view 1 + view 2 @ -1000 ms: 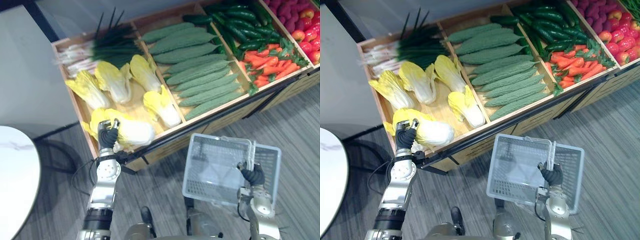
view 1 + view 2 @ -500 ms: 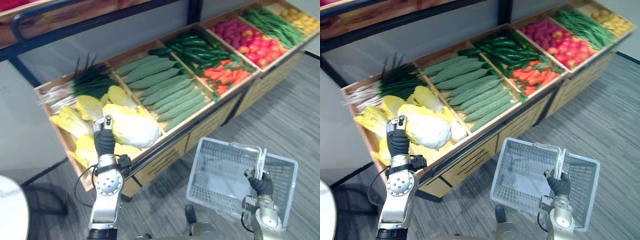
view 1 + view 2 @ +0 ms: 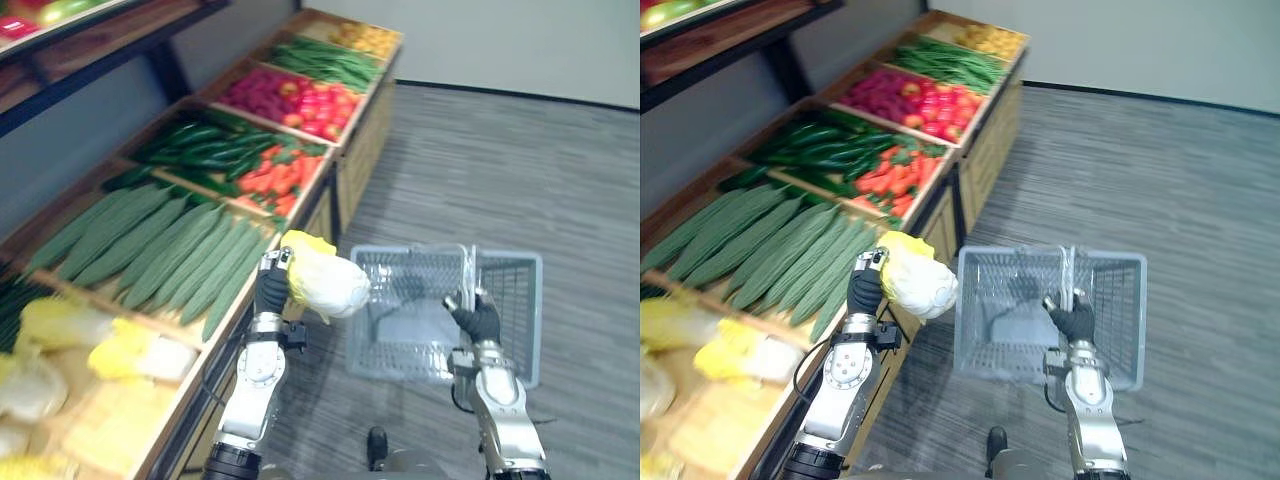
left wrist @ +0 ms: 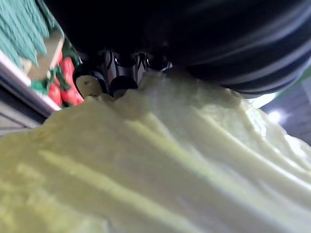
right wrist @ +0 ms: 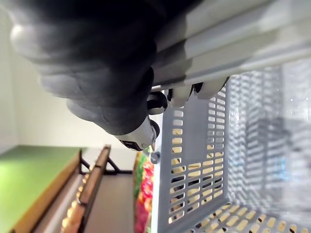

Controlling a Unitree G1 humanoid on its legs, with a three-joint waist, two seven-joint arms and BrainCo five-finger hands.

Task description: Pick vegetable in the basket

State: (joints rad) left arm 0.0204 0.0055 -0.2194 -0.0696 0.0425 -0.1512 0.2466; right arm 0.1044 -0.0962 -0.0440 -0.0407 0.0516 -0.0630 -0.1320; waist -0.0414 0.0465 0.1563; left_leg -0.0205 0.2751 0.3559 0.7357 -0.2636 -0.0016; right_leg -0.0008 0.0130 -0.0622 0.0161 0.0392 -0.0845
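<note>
Fingers of the left hand (image 3: 271, 292) curl round a pale cabbage (image 3: 328, 285), holding it in the air off the produce stand (image 3: 352, 175). It juts from the hand toward the grey basket (image 3: 398, 345), just beside its rim. Beyond the cabbage, the right hand (image 3: 478, 320) grips the basket's handle (image 3: 466, 268).

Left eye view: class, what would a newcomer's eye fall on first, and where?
The yellow cabbage stands out, gripped in the left hand at the left edge of the grey basket. It hangs by its handle from the right hand over the floor, beside a wooden stand of green and red produce.
</note>
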